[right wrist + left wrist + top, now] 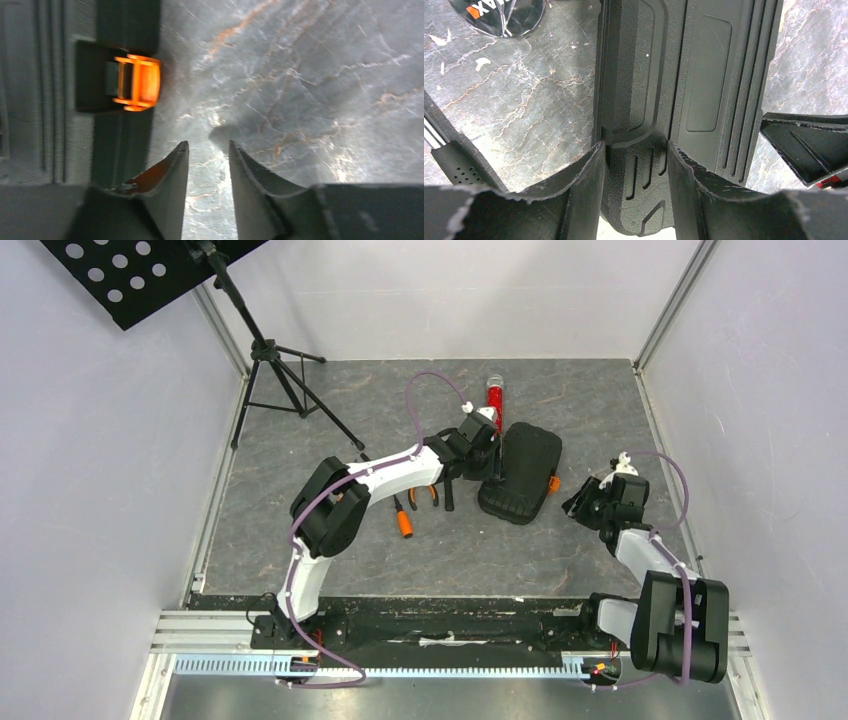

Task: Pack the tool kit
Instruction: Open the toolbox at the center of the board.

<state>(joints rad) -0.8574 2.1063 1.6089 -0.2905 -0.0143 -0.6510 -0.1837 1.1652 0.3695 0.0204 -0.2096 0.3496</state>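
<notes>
Orange-handled screwdriver (403, 520) and pliers (432, 494) are lying loose on bench (450, 550) under L arm. L gripper (636, 165) jaws are astride edge of shut black ribbed case (520, 472), mid-bench. R gripper (209, 165) jaws are sitting narrowly apart, holding nothing, just beside case's orange latch (135, 82).

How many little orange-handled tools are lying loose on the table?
2 that I can make out: an orange-handled screwdriver and orange-handled pliers, both lying beside the left arm, left of the black case. The arm may hide others.
</notes>
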